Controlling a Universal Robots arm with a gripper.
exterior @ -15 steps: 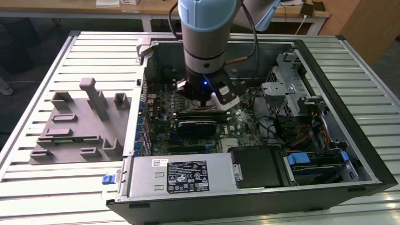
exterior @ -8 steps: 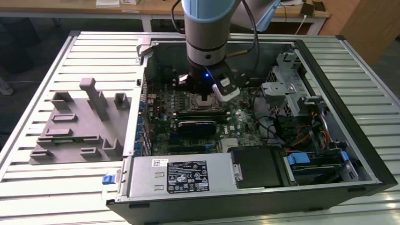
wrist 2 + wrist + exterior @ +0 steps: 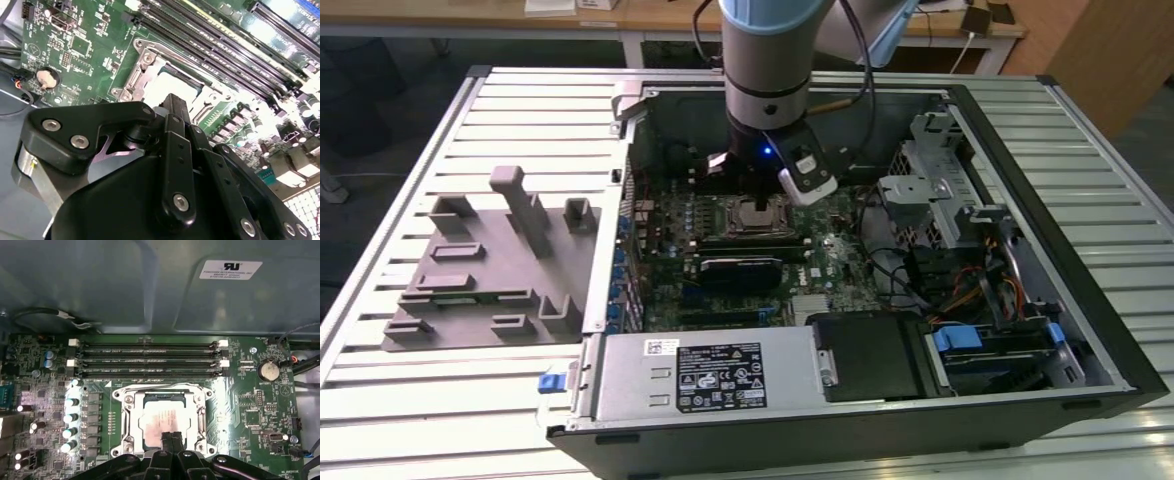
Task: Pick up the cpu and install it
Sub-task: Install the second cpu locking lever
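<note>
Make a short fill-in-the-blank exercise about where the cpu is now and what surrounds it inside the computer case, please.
1. The cpu lies inside the metal ____ on the motherboard.
2. In the first wrist view, the gripper is directly above the ____.
3. In the first wrist view, the round coin battery sits on the ____.
4. In the exterior view, the grey fixture block lies on the case's ____ side.

Missing words: socket frame; cpu; motherboard; left

White label (image 3: 230,269) on case wall, white sticker (image 3: 720,378) on power supply, print unreadable
</note>
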